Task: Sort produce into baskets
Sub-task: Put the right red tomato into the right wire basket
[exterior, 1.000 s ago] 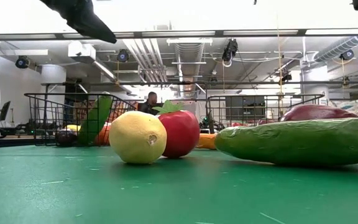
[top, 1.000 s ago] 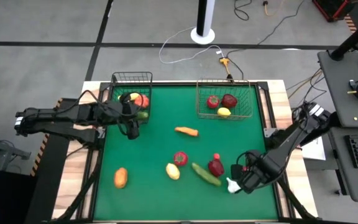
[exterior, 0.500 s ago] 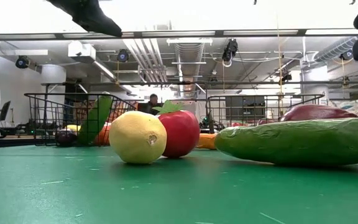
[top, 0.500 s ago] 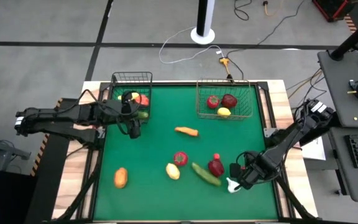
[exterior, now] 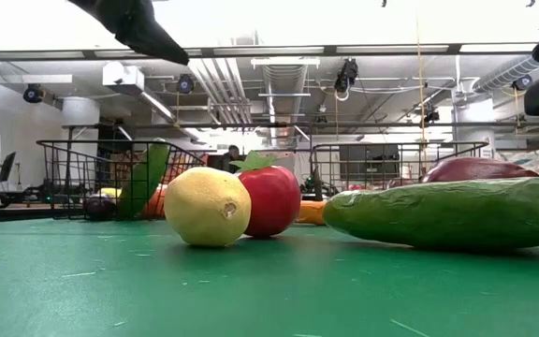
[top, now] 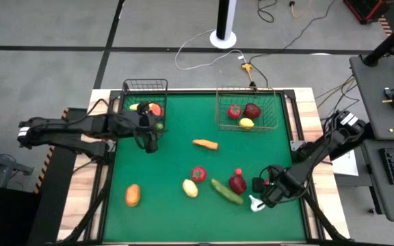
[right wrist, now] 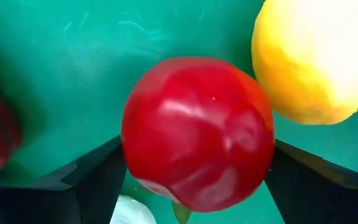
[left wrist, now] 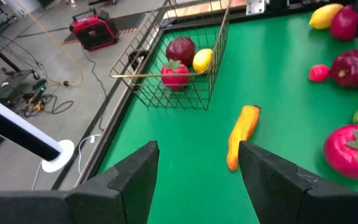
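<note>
the right gripper [top: 260,195] hangs low at the bench's [top: 169,219] near right corner, fingers spread wide around a red fruit, beside a white garlic [top: 254,203] and a dark red fruit [top: 237,183]. to grasp well, centre one piece between the fingers before clenching, clear of the cucumber [top: 226,191]. the left gripper [top: 149,140], fingers parted and empty, waits by the dark basket [top: 145,90]; the wider basket [top: 246,124] sits far right.

Two baskets [top: 145,92], several loose produce pieces [top: 204,144] on the mat, three in the wider basket [top: 248,102].
</note>
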